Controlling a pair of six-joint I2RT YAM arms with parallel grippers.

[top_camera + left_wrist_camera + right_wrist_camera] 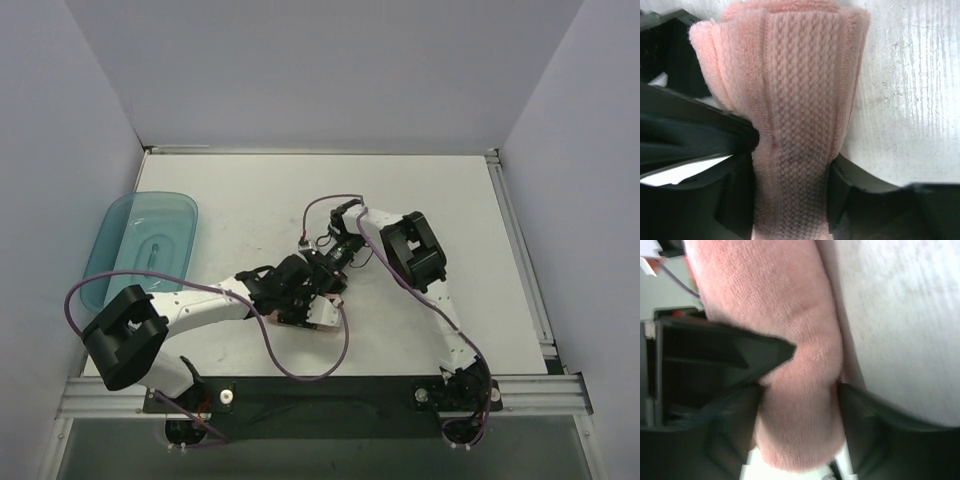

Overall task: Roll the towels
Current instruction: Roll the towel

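The salmon-pink towel [790, 75] is bunched into a thick roll on the white table. In the top view only a small pink edge of the towel [323, 320] shows under the two wrists at the table's middle. My left gripper [792, 167] is shut on the roll's banded end, with a black finger pressing each side. My right gripper [800, 390] is opening around the fuzzy roll [765, 300] at another spot, a finger on each side. In the top view the left gripper [300, 292] and the right gripper [327, 265] sit close together, hiding most of the towel.
A translucent teal plastic tray [140, 245] lies at the table's left edge. Purple cables loop from both arms over the near table. White walls close the back and both sides. The metal rail [330, 385] with the arm bases runs along the near edge.
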